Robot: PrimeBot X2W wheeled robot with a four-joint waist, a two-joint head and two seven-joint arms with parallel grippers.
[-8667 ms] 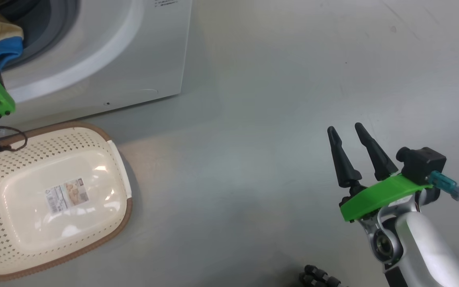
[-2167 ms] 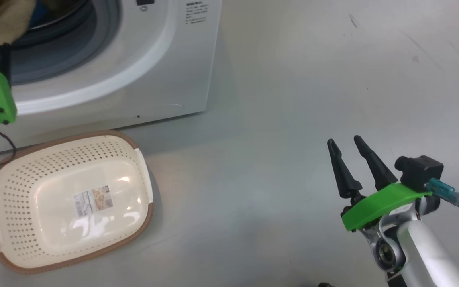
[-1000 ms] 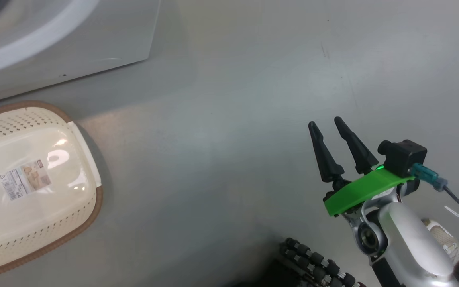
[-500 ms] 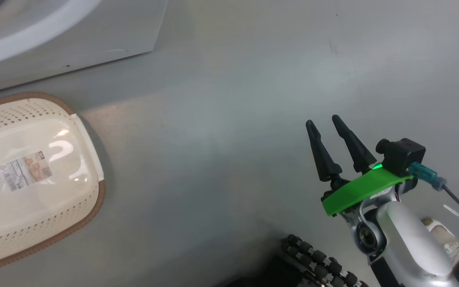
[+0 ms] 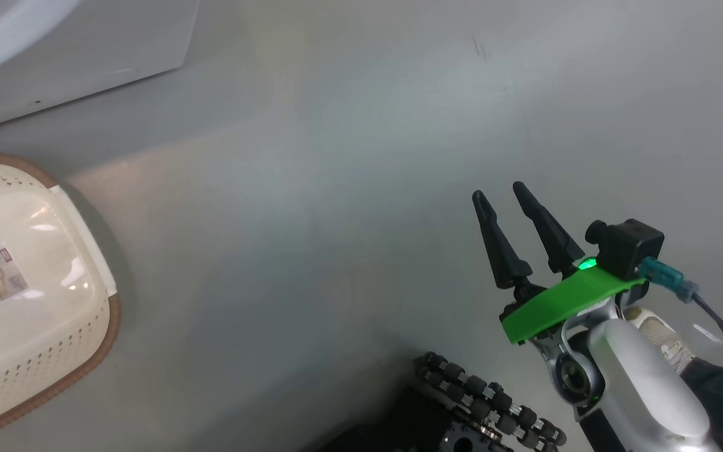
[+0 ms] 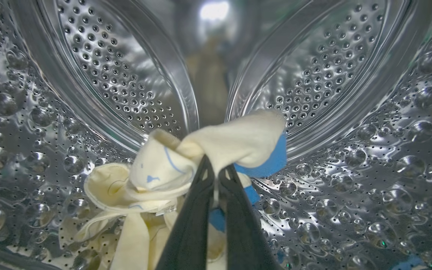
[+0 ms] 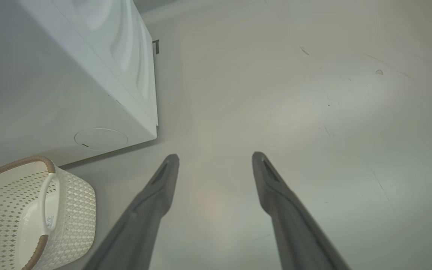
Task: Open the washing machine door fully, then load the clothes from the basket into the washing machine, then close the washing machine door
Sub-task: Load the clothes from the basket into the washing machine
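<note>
In the left wrist view my left gripper [image 6: 218, 168] is deep inside the washing machine's steel drum [image 6: 351, 112]. Its fingers are shut on the clothes [image 6: 186, 165], a pale yellow garment with blue fabric bunched over the tips. More yellow cloth lies on the drum floor below. My right gripper [image 5: 498, 191] [image 7: 216, 157] hangs open over bare floor with nothing between its fingers. The basket [image 5: 22, 301] [image 7: 21, 210] stands on the floor with no clothes in it, in front of the washing machine [image 5: 73, 56] [image 7: 69, 75]. The washing machine door is out of view.
Grey floor [image 5: 336, 188] spreads wide to the right of the washer and basket. My wheeled base [image 5: 487, 408] shows at the bottom edge. A person's shoe [image 5: 656, 329] and dark trouser leg sit just behind my right arm.
The head camera has swung right, so the basket and washer have slid toward the left edge. My right gripper keeps its open pose. A shoe has come into view.
</note>
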